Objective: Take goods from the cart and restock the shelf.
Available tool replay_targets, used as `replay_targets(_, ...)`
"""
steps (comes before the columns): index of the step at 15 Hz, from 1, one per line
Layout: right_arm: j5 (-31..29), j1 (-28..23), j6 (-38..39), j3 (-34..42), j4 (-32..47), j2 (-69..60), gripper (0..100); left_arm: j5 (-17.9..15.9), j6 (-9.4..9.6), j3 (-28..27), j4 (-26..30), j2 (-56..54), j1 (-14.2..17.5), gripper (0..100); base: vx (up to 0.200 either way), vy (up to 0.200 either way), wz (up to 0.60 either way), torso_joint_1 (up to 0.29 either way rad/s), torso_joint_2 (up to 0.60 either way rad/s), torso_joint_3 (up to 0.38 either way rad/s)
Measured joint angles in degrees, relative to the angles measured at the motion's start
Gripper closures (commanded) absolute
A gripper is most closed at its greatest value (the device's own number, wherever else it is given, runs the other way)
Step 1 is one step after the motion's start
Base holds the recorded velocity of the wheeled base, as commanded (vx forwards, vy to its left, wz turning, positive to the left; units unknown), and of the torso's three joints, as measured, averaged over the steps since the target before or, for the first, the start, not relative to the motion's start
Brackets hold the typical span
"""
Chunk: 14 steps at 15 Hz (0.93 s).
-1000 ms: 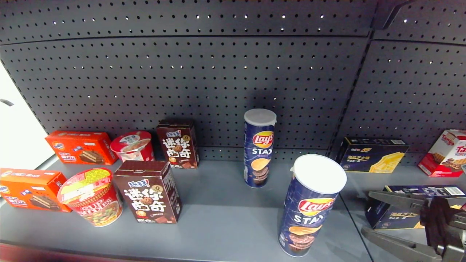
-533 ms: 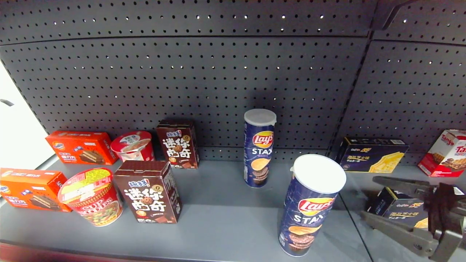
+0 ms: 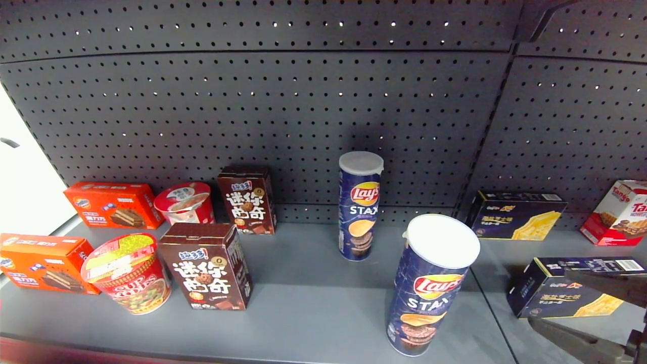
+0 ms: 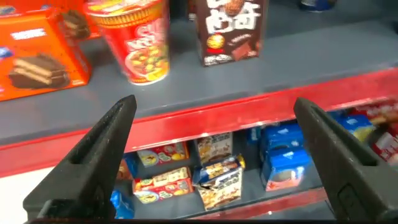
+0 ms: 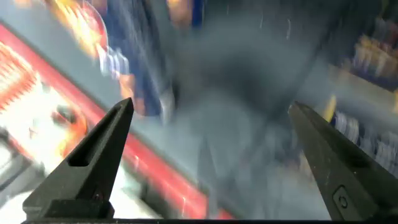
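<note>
On matte grey shelf (image 3: 313, 303), flat navy carton (image 3: 561, 298) beside right claw (image 5: 209, 106), splayed, seemingly empty.

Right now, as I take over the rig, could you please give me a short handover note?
Left end effector: open, empty, before the front edge of the shelf.
Right end effector: open, empty, close by the front dark blue box.
Done: that box lies on the shelf, released; two chip cans stand upright.
Left: fetch more goods from the cart.

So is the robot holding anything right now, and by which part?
Nothing is held. The left gripper and the right gripper are both open, with nothing between their fingers.
</note>
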Motion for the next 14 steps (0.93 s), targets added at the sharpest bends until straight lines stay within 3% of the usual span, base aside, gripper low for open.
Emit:
replay_targets(9, 2.5, 2.8, -2.6, 6.8, -1.2, -2.0, 0, -0.2, 0.02, 0.0, 0.0, 1.4, -0.1, 0, 0.000, 0.000, 0.00, 0.000, 0.00, 0.000)
replay_targets(14, 3.0, 3.0, -2.7, 4.9, -4.7, 3.2, 0, 0.1, -0.30, 0.0, 0.0, 1.1, 0.4, 0, 0.000, 0.000, 0.00, 0.000, 0.00, 0.000)
